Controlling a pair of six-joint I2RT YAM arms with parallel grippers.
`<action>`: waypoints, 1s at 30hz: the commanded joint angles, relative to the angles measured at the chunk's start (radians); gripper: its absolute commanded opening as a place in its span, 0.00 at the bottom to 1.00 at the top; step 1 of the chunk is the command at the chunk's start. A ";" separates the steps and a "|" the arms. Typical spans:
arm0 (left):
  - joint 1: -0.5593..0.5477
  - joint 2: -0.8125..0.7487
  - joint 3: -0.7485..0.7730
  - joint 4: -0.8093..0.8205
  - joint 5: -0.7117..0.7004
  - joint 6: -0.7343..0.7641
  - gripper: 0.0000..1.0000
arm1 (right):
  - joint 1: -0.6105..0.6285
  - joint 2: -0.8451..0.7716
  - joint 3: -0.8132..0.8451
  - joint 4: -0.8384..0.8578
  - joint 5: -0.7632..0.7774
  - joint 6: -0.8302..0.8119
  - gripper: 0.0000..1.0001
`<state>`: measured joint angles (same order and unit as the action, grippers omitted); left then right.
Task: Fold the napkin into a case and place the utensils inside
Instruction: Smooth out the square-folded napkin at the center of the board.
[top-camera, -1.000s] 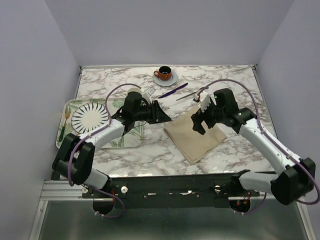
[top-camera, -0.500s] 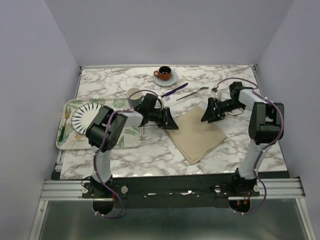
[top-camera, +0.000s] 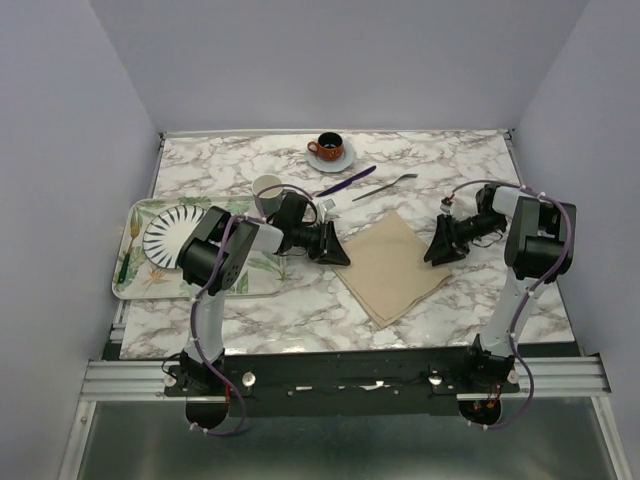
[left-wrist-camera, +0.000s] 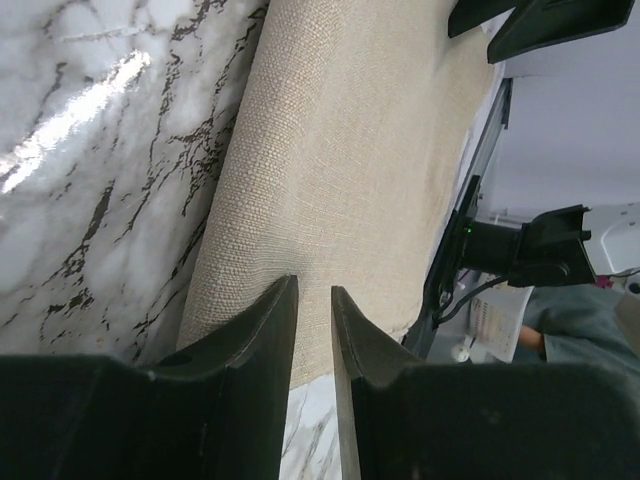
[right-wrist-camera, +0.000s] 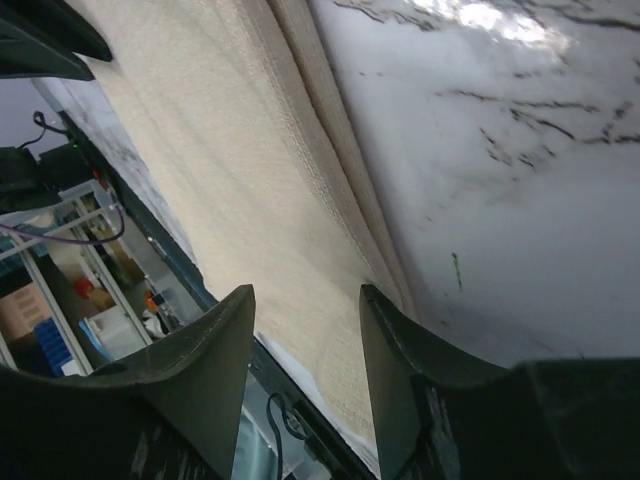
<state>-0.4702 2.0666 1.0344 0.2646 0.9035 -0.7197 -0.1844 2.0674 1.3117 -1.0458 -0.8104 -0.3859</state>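
The beige napkin (top-camera: 392, 268) lies folded flat on the marble table, between both arms. My left gripper (top-camera: 340, 255) sits low at its left corner; in the left wrist view the left gripper (left-wrist-camera: 312, 292) shows a narrow gap over the napkin (left-wrist-camera: 340, 150) edge, with nothing pinched. My right gripper (top-camera: 437, 250) is low at the napkin's right edge. In the right wrist view the right gripper (right-wrist-camera: 308, 292) stands open over the napkin (right-wrist-camera: 230, 150). The purple knife (top-camera: 346, 181) and silver fork (top-camera: 385, 186) lie behind the napkin. No case shows.
A leaf-printed tray (top-camera: 135, 270) with a white plate (top-camera: 180, 235) sits at the left. A white cup (top-camera: 266, 188) stands behind the left arm. An orange cup on a saucer (top-camera: 329, 148) is at the back.
Both arms have stretched low toward the napkin. The right gripper moved right and nearer to the napkin's right edge, and its jaws narrowed. The left gripper slid to the left corner.
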 joint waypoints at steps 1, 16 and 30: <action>0.007 -0.052 0.013 -0.065 0.027 0.103 0.43 | -0.013 -0.072 -0.002 -0.052 0.044 -0.097 0.55; -0.082 -0.077 0.039 0.145 0.092 -0.043 0.61 | 0.063 0.017 -0.009 -0.220 -0.188 -0.231 0.60; -0.058 0.062 0.058 -0.007 0.063 0.063 0.59 | -0.023 0.094 -0.106 -0.134 0.171 -0.077 0.59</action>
<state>-0.5312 2.1155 1.0855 0.3668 0.9848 -0.7467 -0.1871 2.1654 1.2743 -1.2514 -0.8745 -0.5148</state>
